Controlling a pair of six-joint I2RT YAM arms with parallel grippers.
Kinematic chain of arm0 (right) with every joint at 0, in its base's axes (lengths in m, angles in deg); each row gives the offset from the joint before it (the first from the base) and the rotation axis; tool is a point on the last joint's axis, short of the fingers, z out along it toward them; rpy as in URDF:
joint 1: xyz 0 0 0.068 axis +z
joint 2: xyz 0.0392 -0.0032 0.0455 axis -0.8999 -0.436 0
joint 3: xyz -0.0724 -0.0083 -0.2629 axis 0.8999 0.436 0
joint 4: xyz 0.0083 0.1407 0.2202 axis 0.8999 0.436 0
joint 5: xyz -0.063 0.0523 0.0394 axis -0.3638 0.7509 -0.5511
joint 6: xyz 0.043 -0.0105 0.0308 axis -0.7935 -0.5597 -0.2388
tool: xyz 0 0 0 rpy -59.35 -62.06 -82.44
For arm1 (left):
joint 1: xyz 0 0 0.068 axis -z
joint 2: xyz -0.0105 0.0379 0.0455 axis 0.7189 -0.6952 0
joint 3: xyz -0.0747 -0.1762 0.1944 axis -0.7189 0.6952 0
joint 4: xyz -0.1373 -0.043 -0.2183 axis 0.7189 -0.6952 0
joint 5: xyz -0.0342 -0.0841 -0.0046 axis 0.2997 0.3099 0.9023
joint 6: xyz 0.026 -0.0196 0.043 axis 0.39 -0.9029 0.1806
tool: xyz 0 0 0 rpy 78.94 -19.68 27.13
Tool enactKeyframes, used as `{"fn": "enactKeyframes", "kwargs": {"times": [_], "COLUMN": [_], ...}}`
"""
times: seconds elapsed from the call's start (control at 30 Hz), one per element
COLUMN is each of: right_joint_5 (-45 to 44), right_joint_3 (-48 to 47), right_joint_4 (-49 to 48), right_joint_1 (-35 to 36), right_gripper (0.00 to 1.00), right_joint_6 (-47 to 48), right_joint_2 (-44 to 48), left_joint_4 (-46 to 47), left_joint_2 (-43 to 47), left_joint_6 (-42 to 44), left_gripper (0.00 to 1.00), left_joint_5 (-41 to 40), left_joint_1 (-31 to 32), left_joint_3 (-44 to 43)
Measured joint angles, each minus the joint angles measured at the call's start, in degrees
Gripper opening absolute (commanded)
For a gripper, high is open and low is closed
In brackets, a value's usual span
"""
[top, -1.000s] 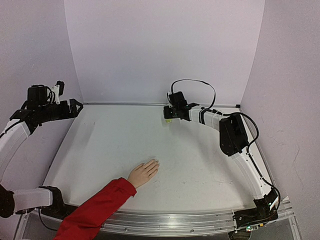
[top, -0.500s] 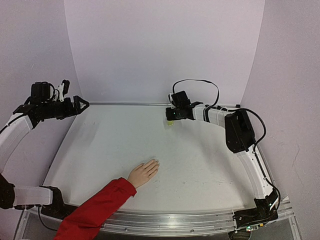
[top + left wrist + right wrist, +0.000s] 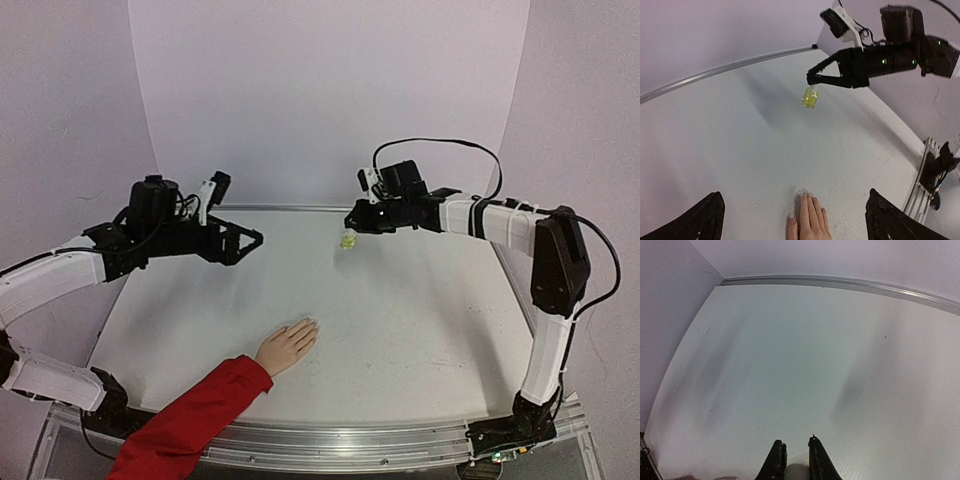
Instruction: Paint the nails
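Nails [image 3: 804,192], apparently unpainted, lie well apart from left gripper's [image 3: 245,246] fingers [image 3: 705,212]

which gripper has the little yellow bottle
The right gripper: its jaws are shut on the yellow-green bottle, which hangs from its tips. The left gripper is wide open and holds nothing.

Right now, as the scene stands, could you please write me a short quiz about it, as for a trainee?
1. True or false: the left gripper is open and holds nothing.
2. What does the right gripper hold? A) a brush B) the yellow-green bottle C) nothing
3. Fill in: the hand whose nails are to be painted lies flat on the ___.
Key: 1 true; 2 B; 3 table.
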Motion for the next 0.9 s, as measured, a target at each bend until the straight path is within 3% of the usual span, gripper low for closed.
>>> {"fn": "enactKeyframes", "kwargs": {"times": [0.17, 0.33, 0.57, 0.9], "right_joint_5": [3.2, 5.1, 6.4, 6.8], "right_joint_3": [5.1, 6.1, 6.1, 5.8], "right_joint_4": [-1.6, -3.1, -4.3, -4.3], "right_joint_1": [2.6, 5.3, 6.9, 9.1], "right_gripper": [0.00, 0.00, 0.00, 0.00], "right_joint_6": [-4.9, -8.5, -11.0, -12.4], "right_joint_2": [6.0, 8.4, 9.1, 9.1], "left_joint_4": [8.7, 18.0, 25.8, 28.5], "left_joint_2": [-6.8, -12.5, -18.1, -23.5], "left_joint_6": [8.9, 16.9, 23.0, 25.5], "left_gripper": [0.94, 0.86, 0.74, 0.69], "left_joint_5": [-8.3, -16.5, -22.0, -25.2], "left_joint_1": [11.7, 17.6, 19.4, 19.6], "left_joint_3": [0.7, 2.6, 3.3, 1.2]}}
